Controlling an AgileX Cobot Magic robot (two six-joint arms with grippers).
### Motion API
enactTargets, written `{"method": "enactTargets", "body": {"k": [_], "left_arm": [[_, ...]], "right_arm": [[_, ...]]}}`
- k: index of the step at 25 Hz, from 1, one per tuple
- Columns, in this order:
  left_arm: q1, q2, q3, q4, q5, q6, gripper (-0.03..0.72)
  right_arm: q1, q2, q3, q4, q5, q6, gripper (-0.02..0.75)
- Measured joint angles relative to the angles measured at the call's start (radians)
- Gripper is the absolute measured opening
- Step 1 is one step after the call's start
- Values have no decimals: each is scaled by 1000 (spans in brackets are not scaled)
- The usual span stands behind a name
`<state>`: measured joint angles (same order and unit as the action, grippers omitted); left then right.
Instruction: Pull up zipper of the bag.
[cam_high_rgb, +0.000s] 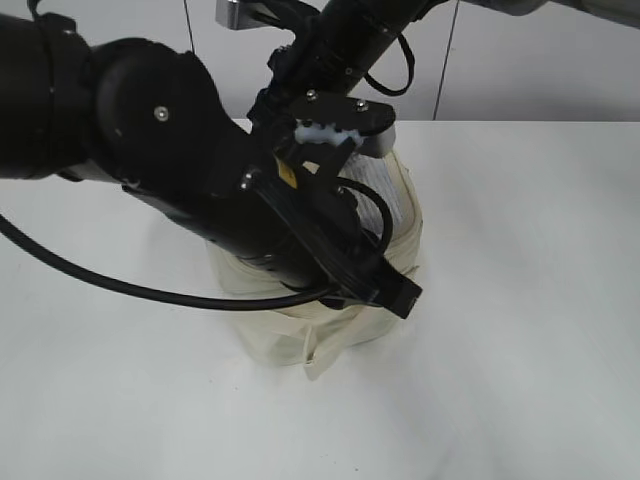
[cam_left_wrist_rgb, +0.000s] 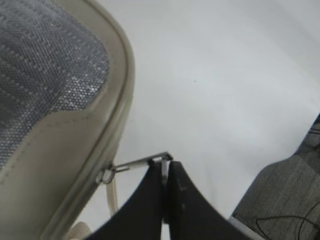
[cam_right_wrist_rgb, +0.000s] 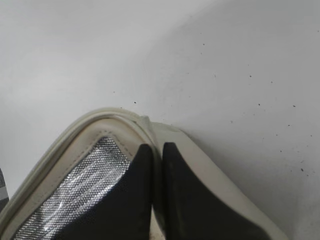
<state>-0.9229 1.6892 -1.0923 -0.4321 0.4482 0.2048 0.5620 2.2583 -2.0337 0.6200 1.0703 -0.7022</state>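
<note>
The cream bag (cam_high_rgb: 262, 340) stands mid-table, mostly hidden by both arms. In the left wrist view its grey mesh top (cam_left_wrist_rgb: 45, 75) and the zipper track (cam_left_wrist_rgb: 119, 112) along the rim show. My left gripper (cam_left_wrist_rgb: 165, 162) is shut on the thin silver zipper pull (cam_left_wrist_rgb: 142, 161), which runs from a small ring (cam_left_wrist_rgb: 105, 175) at the rim. In the exterior view the left gripper (cam_high_rgb: 398, 293) sits at the bag's front right. My right gripper (cam_right_wrist_rgb: 157, 147) is shut on the bag's cream rim (cam_right_wrist_rgb: 205, 157) beside the mesh (cam_right_wrist_rgb: 85, 185), at the bag's far side (cam_high_rgb: 330, 135).
The white table (cam_high_rgb: 520, 350) spreads all round the bag. A black cable (cam_high_rgb: 100, 280) loops from the left arm over the table's left side. A grey patterned surface (cam_left_wrist_rgb: 280, 195) shows at the lower right of the left wrist view.
</note>
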Motion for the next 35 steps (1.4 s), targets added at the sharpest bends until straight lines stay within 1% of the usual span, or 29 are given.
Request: {"method": "enactTargets", "body": {"k": [5,7,8,10,12,14,15,17,19,22,27,30,35], "left_arm": [[0,0,-6,24,80,1,4],[0,-3,-7,45,116,3,41],[-1,-9,-8,59,138,3,78],[-2,-23,-9,93,175,3,179],[-2,-45,-11,126,204,2,291],[-2,-68,-11,179,220,-24,348],[-2,-82,-12,215,227,-40,363],[0,-115,-13,281,244,-76,375],[19,-154,-13,325,265,-105,381],[77,-201,-14,350,293,-145,382],[217,-222,-14,355,322,-169,382],[285,-222,-16,355,317,-166,382],[347,-208,-56,339,301,-116,382]], "right_arm": [[0,0,0,0,0,22,36],[0,0,0,7,-6,37,79],[0,0,0,20,-18,44,123],[0,0,-7,55,-37,54,244],[0,0,-9,67,-41,64,386],[0,-1,-9,54,-40,92,476],[0,-3,-10,37,-40,115,503],[0,-7,-14,-11,-40,158,527],[-1,-8,-28,-71,-40,210,537],[-15,-8,-46,-135,-38,260,540],[-80,-10,-61,-146,8,283,540],[-129,-10,-61,-148,64,300,540],[-190,-10,-62,-152,128,314,540]]}}
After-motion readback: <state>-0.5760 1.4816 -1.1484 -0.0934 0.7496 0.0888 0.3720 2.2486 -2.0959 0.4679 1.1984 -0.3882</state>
